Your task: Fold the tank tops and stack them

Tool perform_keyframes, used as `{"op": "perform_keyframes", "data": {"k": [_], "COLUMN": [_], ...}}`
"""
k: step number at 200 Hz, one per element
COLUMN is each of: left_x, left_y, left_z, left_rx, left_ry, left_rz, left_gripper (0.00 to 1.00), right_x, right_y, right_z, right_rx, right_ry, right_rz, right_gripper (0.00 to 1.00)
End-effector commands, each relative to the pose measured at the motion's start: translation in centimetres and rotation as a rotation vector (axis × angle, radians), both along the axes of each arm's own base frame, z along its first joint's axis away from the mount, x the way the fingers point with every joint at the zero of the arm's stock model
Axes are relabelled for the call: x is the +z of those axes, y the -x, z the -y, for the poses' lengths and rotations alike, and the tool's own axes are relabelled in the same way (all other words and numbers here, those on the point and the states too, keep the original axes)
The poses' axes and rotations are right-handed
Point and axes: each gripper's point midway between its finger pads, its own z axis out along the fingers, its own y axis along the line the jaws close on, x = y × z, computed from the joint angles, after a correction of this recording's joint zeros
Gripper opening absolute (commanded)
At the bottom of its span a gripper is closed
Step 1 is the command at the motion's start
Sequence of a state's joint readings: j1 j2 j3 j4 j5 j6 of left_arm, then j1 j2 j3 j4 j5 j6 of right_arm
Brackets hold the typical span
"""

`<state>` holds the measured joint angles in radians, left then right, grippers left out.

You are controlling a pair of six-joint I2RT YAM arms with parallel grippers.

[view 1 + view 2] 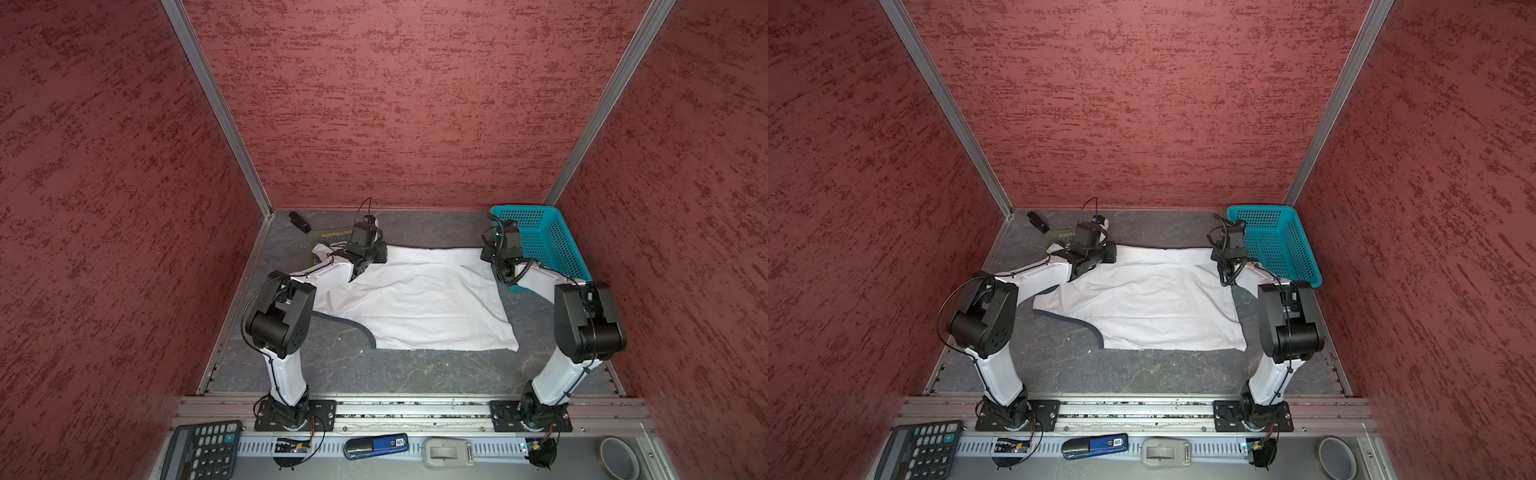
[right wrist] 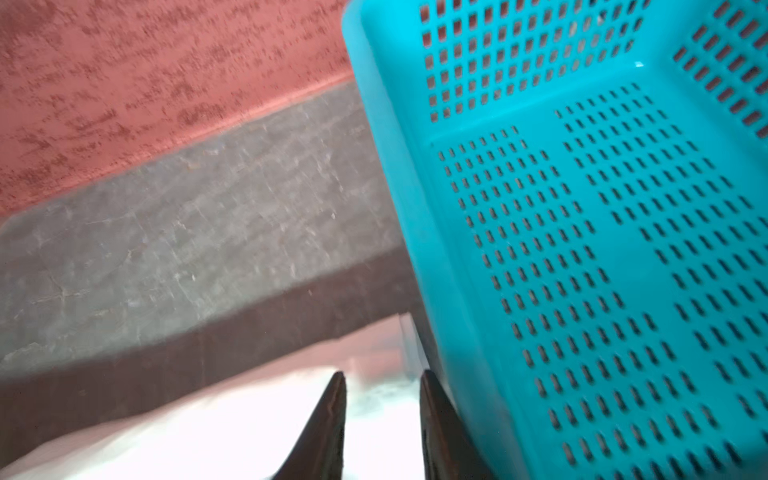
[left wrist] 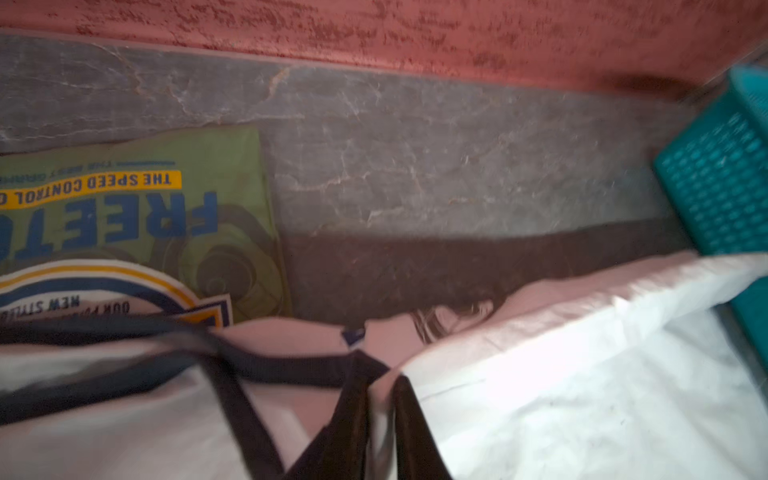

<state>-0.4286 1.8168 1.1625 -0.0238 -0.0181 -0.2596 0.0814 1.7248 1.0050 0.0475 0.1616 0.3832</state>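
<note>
Right wrist view: the right hand [image 2: 383, 374] stood with its two dark fingers parted. White cloth showed in the gap and nothing was pinched, so it was released. The turquoise basket [image 2: 582, 249] sat just beside it.
Left wrist view: the left hand [image 3: 380, 370] had its fingers narrowly apart around a blurred cloth edge; whether it gripped that edge could not be told.
White piece: the white tank top [image 1: 415, 299] lay flat on the worktop [image 1: 374, 374], its long axis running across from one arm to the other, with one hand at each far corner.
Olive piece: the olive tank top [image 3: 232, 166] lay folded at the back left, touching the white one's far left corner.
Deciding relation: the white cloth spread from both hands toward the robot. The olive piece was nearer the left arm, so stacking would probably carry the white one leftward.
</note>
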Motion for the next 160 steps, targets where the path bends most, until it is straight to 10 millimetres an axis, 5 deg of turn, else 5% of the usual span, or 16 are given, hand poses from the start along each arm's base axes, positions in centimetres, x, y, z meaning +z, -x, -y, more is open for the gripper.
{"op": "perform_keyframes", "data": {"k": [1, 49, 89, 160], "left_x": [1.2, 2.6, 1.5, -3.1], "left_y": [1.5, 1.6, -0.5, -1.6], "left_z": [0.6, 0.7, 0.3, 2.9], "left_rx": [-0.008, -0.011, 0.074, 0.008], "left_ry": [0.024, 0.018, -0.017, -0.021], "left_rz": [0.042, 0.047, -0.068, -0.278], "left_gripper": [0.3, 0.44, 0.56, 0.55], "right_x": [1.6, 3.0, 0.4, -4.8], "right_y": [1.2, -0.1, -2.8, -6.7], "right_z": [0.4, -1.4, -3.0, -6.1], "right_rx": [-0.045, 0.042, 0.091, 0.184], "right_ry": [-0.055, -0.107, -0.145, -0.15], "right_rz": [0.059, 0.057, -0.032, -0.226], "right_gripper": [0.38, 0.49, 0.53, 0.55]}}
